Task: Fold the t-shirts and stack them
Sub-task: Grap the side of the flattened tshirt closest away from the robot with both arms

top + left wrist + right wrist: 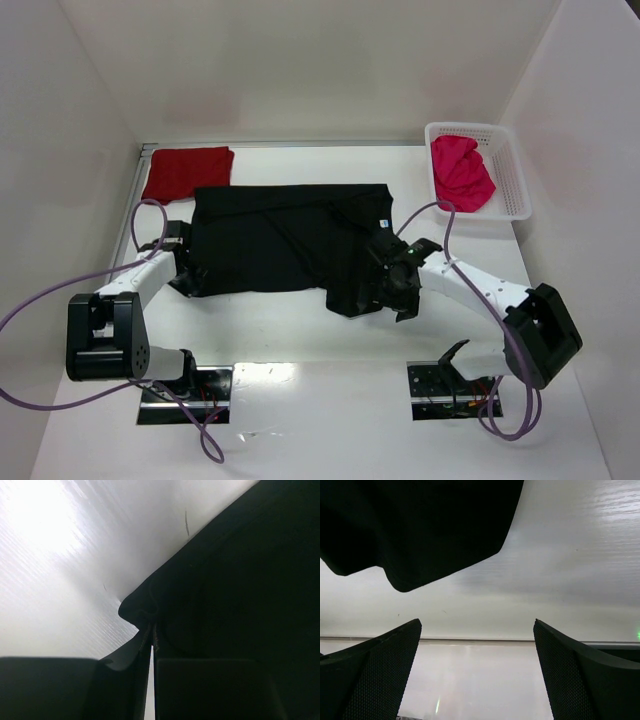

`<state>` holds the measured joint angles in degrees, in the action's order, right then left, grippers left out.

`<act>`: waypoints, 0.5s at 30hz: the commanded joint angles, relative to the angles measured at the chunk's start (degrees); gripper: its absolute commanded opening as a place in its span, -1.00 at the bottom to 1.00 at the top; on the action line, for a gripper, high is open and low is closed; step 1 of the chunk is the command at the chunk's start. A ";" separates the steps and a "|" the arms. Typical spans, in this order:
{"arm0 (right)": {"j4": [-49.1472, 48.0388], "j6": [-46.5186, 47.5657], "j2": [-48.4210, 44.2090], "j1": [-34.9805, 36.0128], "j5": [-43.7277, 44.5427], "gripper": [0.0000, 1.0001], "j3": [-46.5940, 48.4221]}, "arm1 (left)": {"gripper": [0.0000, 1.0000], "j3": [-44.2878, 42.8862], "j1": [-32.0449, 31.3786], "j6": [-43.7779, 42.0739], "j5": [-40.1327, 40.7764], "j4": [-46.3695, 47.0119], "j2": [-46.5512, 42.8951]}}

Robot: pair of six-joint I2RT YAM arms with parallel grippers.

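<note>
Left wrist view shows our left pincer (pixel 152 626) pinching the black t-shirt (pixel 240 580) at its edge, we judge for folding, while our right pincer (pixel 476 625) hangs wide, empty.

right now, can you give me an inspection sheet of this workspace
surface: white table, glare near the front edge
job's things: black t-shirt spread in the middle; dark red t-shirt folded at far left; pink-red t-shirt bunched in the white basket
clutter: nothing seen
end effectors: left end effector shut on the black t-shirt's edge; right end effector open, empty, by its near right corner
cables: purple cables loop over the table on both sides
surroundings: white walls on three sides
</note>
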<state>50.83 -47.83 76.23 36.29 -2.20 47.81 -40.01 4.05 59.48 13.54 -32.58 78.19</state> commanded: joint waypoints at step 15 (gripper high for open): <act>-10.40 -5.69 8.58 1.32 9.93 0.73 0.53 | -0.84 -2.97 0.34 -3.94 -2.47 2.69 1.79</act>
<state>43.38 -51.81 84.25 37.26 3.70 47.03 -41.01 4.05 56.84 11.68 -30.83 79.33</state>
